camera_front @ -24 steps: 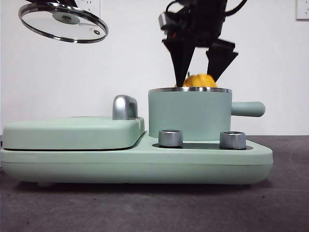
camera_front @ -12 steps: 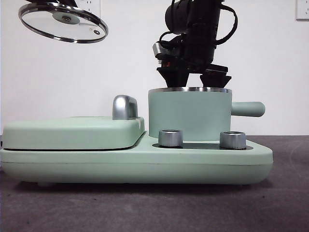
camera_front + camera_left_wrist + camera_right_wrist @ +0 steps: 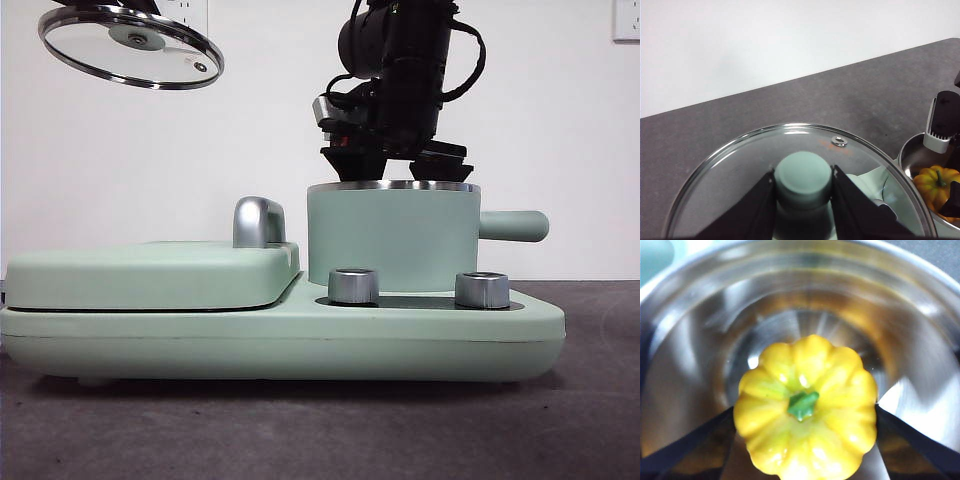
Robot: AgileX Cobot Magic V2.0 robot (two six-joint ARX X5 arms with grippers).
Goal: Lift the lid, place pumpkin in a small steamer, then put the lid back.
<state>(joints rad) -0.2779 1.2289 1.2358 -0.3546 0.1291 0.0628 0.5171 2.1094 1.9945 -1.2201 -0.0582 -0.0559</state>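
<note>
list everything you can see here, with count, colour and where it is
lid: 1, clear glass, steel rim, mint knob, held high beside the pot
pumpkin: 1, yellow-orange, green stem, inside the pot
pot: 1, mint green, steel rim, side handle, on the cooker base
cooker base: 1, mint green, on the table
flat cover: 1, mint green, on the base beside the pot
knobs: 2, silver, front of base
table: 1, dark grey
left gripper: jaws shut on lid knob
right gripper: in the pot, jaws flank the pumpkin
</note>
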